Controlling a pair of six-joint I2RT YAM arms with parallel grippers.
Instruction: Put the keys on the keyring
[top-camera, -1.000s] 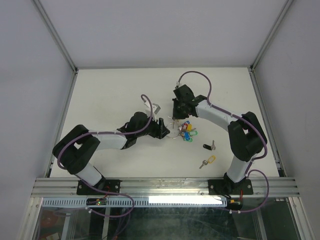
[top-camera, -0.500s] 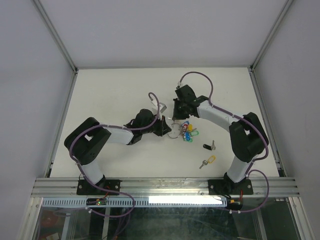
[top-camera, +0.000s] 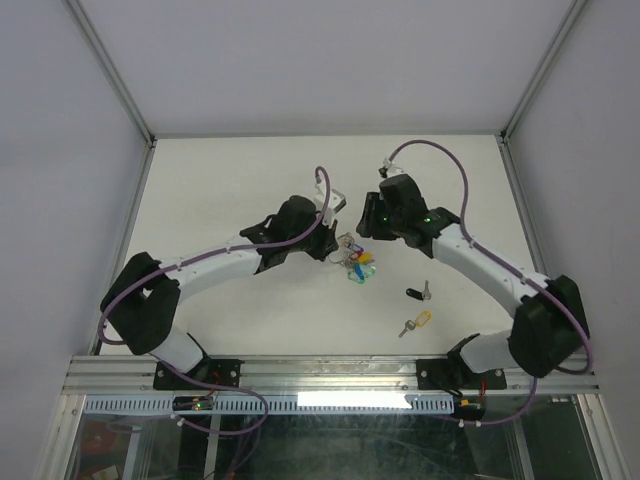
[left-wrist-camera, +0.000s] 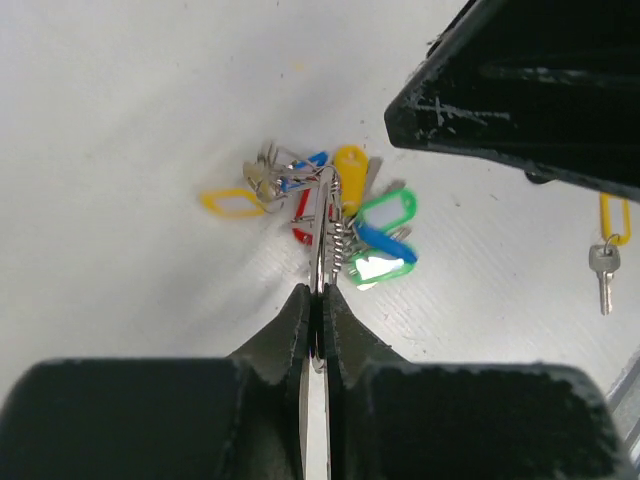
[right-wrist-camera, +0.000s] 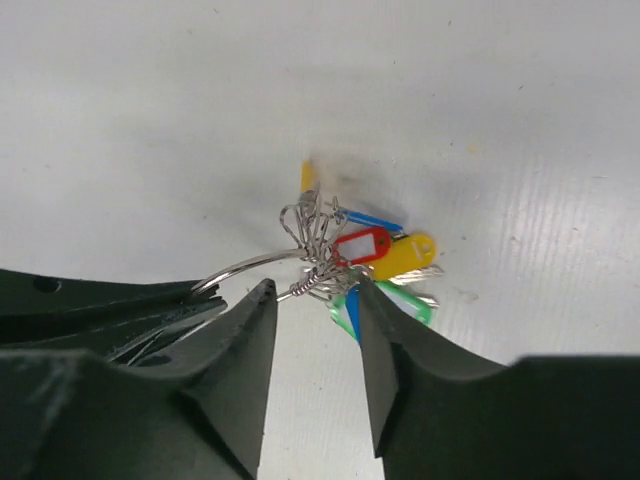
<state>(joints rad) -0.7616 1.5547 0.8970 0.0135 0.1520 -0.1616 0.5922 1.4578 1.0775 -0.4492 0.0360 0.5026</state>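
I log the keyring (left-wrist-camera: 321, 232) clamped edge-on in the left gripper (left-wrist-camera: 315, 302) mid-table, most keys (top-camera: 355, 263) apparently bunched on it, right gripper (right-wrist-camera: 315, 296) jaws apart, empty, beside the bunch; black key (top-camera: 417, 292) and yellow key (top-camera: 414, 323) lie loose, unthreaded

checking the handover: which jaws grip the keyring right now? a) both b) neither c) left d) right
c: the left gripper has its jaws shut on the keyring, seen edge-on between them; the right gripper has its jaws apart, pinching nothing.
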